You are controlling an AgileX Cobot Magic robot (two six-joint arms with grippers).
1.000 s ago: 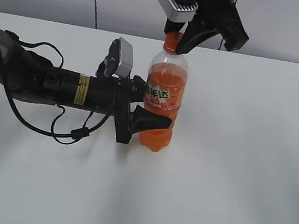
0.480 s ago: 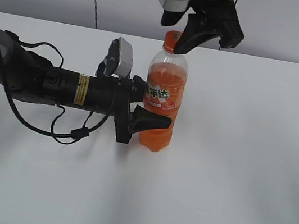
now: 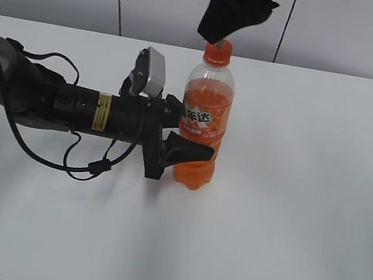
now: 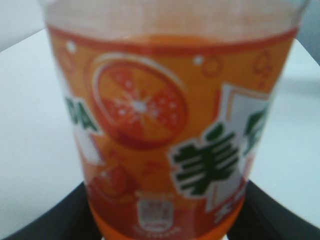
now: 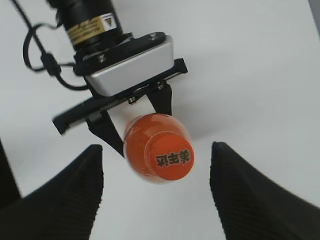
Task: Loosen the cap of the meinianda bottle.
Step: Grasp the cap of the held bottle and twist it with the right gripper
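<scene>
The meinianda bottle (image 3: pixel 203 125) stands upright on the white table, full of orange soda. Its orange cap (image 3: pixel 217 52) is on the neck. My left gripper (image 3: pixel 191 132) is shut on the bottle's lower body from the left; in the left wrist view the label (image 4: pixel 165 135) fills the frame between the dark fingers (image 4: pixel 42 225). My right gripper (image 3: pixel 228 19) hangs just above the cap, open and empty. In the right wrist view the cap (image 5: pixel 171 158) shows from above between the wide-apart fingers (image 5: pixel 70 195), which do not touch it.
The left arm (image 3: pixel 57 102) lies along the table (image 3: pixel 285 234) from the left edge, with a loose black cable (image 3: pixel 90 166) looping in front of it. Its silver wrist camera (image 5: pixel 127 62) sits close beside the bottle. A grey wall stands behind the table.
My right gripper has let go of the cap, risen above it and turned. The bottle and the left gripper have not moved.
</scene>
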